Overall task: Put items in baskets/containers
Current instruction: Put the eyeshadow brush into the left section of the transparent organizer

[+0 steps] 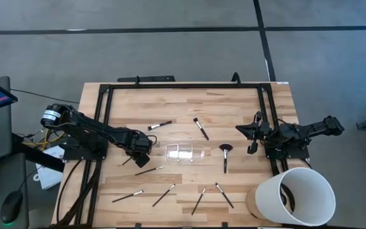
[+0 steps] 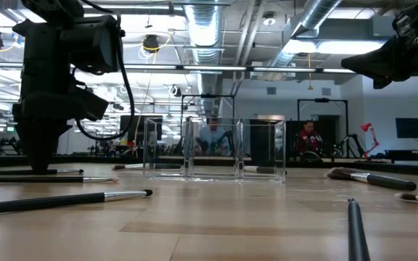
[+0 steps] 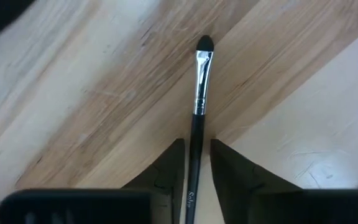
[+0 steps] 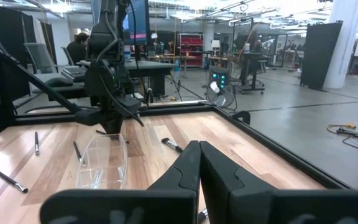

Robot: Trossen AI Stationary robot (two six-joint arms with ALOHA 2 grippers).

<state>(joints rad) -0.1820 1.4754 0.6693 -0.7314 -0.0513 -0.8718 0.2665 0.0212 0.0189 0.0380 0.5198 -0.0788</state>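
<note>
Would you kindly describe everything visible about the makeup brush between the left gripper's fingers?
The makeup brush is thin, with a dark glossy handle bearing small pale lettering, a silver ferrule and a small dark rounded tip. It lies flat on the light wooden table. The left gripper has a dark finger close on each side of the handle; whether they press it is unclear. From above, the gripper hides most of it, left of the clear tray.

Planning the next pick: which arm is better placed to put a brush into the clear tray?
Left. Its tool is down at the table with fingers straddling a brush, just beside the clear tray. The right tool sits shut near the table's right edge.
</note>
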